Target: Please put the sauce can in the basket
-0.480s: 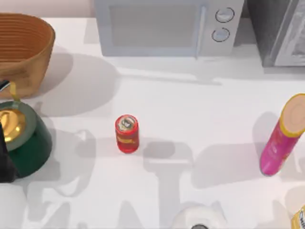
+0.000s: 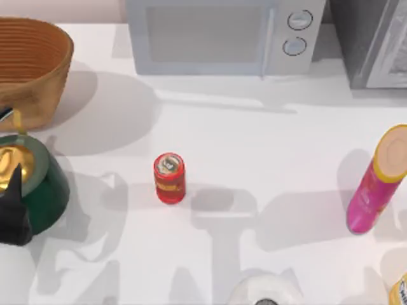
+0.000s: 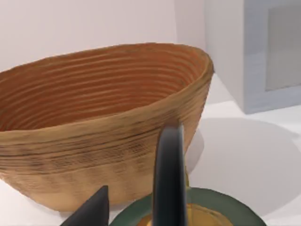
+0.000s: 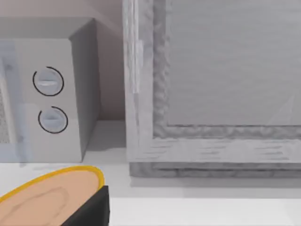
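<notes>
The sauce can (image 2: 169, 178), short and red with a yellow band and silvery top, stands upright left of the table's middle, with nothing touching it. At the far left corner sits the basket (image 2: 32, 63), a wide tan wicker bowl that looms close in the left wrist view (image 3: 94, 117). My left gripper (image 2: 13, 213) hovers at the left edge over the green kettle, well left of the can. Its fingers (image 3: 169, 179) stand apart, open and holding nothing. Beside the pink tube's lid, one dark finger (image 4: 91, 209) of my right gripper shows.
A dark green kettle (image 2: 41, 184) with a gold lid stands between the basket and my left gripper. A microwave (image 2: 216, 35) and a grey appliance (image 2: 375, 44) line the back. A tall pink tube (image 2: 372, 184) stands at the right. A white rounded object (image 2: 264, 292) sits at the front edge.
My left gripper has shifted slightly to the right, over the kettle's near side. The can and everything else stay put.
</notes>
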`<move>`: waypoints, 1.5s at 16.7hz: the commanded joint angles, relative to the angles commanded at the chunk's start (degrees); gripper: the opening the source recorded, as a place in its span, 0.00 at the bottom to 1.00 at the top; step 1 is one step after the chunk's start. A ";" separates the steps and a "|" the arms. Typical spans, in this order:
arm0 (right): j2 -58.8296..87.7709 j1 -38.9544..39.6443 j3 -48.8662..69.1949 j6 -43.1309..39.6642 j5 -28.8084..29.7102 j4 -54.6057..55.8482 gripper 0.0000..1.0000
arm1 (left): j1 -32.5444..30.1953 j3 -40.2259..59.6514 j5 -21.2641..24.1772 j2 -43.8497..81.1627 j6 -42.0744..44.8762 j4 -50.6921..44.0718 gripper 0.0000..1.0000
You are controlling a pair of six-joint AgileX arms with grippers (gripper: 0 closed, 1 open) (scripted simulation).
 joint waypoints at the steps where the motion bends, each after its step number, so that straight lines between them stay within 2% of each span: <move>1: 0.00 0.00 0.00 0.00 0.00 0.00 1.00 | -0.11 2.67 1.63 3.90 2.89 -1.24 1.00; 7: 0.00 0.00 0.00 0.00 0.00 0.00 1.00 | -1.53 22.28 12.81 34.41 23.73 -9.05 1.00; 12: 0.00 0.00 0.00 0.00 0.00 0.00 1.00 | -5.55 38.82 24.06 63.46 41.51 -14.05 1.00; 15: 0.00 0.00 0.00 0.00 0.00 0.00 1.00 | -7.86 45.37 30.96 77.74 49.53 -16.16 1.00; 20: 0.00 0.00 0.00 0.00 0.00 0.00 1.00 | -9.63 48.61 39.44 91.47 55.89 -17.95 1.00; 25: 0.00 0.00 0.00 0.00 0.00 0.00 1.00 | -9.69 48.50 40.43 92.77 56.30 -18.06 1.00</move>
